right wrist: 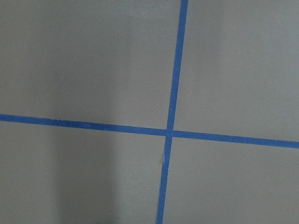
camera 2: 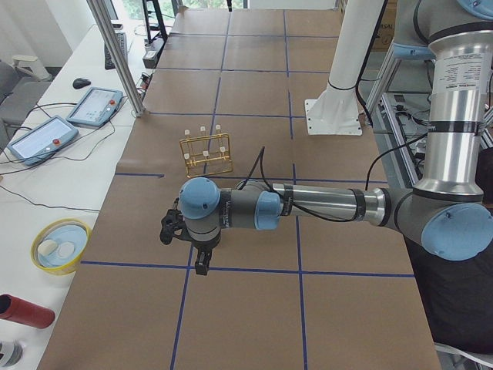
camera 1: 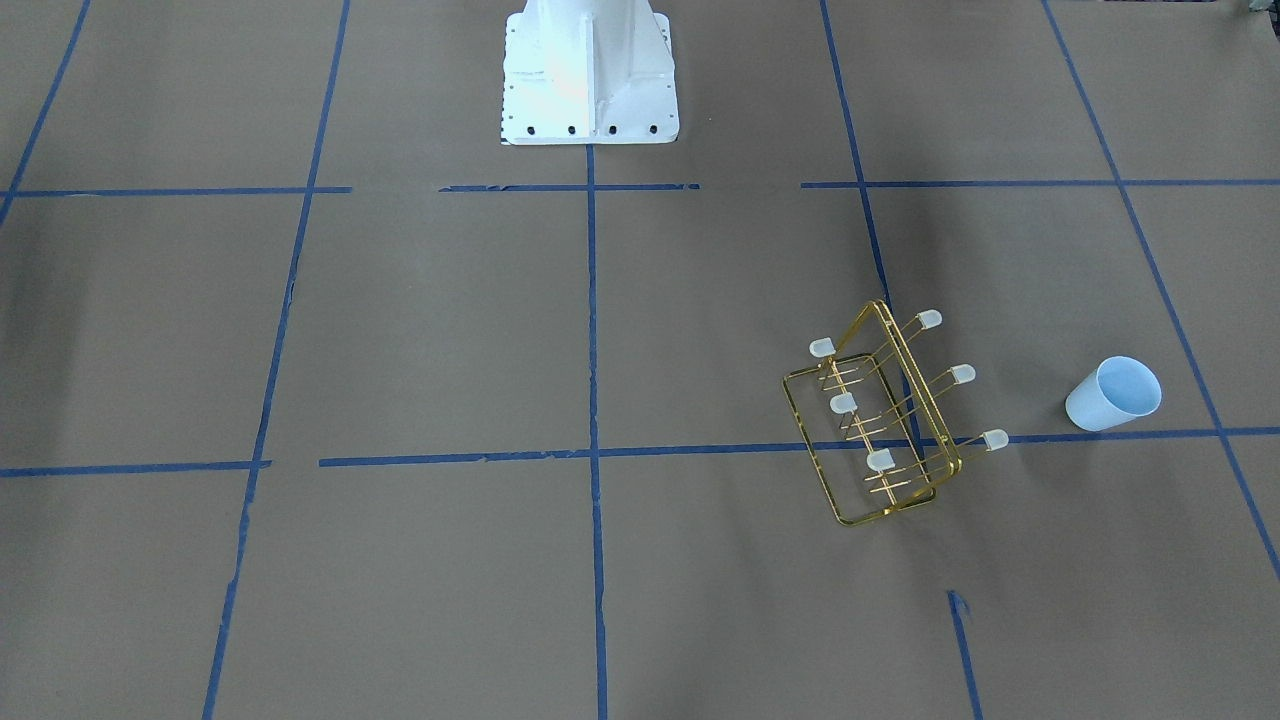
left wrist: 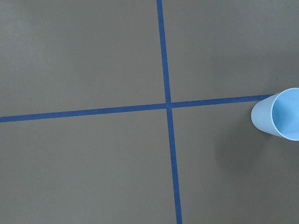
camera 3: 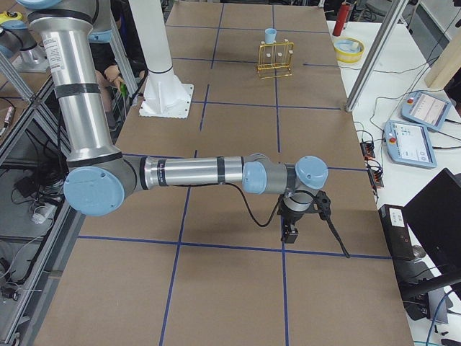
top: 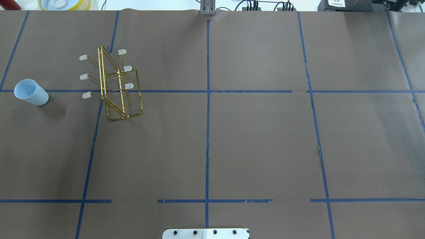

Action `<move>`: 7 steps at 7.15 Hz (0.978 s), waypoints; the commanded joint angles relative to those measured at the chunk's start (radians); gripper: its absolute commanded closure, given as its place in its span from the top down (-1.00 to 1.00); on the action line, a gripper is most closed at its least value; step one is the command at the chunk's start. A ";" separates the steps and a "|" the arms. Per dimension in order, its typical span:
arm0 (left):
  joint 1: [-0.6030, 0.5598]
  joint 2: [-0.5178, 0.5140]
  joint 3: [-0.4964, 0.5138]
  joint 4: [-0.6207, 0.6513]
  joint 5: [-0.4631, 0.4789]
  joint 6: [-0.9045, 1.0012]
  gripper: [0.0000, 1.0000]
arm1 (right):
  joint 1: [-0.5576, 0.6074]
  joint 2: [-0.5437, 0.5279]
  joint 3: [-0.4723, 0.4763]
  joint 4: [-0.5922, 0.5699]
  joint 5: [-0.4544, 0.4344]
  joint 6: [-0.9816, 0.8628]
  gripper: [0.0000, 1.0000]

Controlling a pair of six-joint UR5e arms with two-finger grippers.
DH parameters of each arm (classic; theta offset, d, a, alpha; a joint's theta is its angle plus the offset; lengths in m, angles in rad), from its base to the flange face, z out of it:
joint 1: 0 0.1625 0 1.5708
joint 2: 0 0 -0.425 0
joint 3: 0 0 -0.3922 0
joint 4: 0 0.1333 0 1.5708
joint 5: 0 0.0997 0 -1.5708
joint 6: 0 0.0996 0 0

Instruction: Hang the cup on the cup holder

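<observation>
The pale-blue cup (camera 1: 1113,395) stands upright, mouth up, on the brown table cover; it also shows in the overhead view (top: 31,92), the left wrist view (left wrist: 278,114) and the right side view (camera 3: 270,34). The gold wire cup holder (camera 1: 880,420) stands a little way from it, prongs capped whitish and bare (top: 114,86) (camera 2: 206,153) (camera 3: 276,59). My left gripper (camera 2: 202,266) hangs above the table near the cup's end; I cannot tell if it is open. My right gripper (camera 3: 290,232) hangs far off at the other end; I cannot tell its state.
The white robot base (camera 1: 588,80) stands at the table's middle edge. A yellow-rimmed bowl (camera 2: 60,245), a red can (camera 2: 23,311) and control tablets (camera 2: 96,104) lie on the white side table beyond the far edge. Blue tape lines grid the cover.
</observation>
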 commanded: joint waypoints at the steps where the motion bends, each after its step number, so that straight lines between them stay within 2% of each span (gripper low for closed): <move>1: 0.000 0.002 -0.001 -0.003 0.000 0.002 1.00 | 0.000 0.000 0.000 0.000 0.000 0.000 1.00; 7: 0.000 -0.009 0.010 -0.005 -0.003 -0.009 1.00 | 0.000 0.000 0.000 0.000 0.000 0.002 1.00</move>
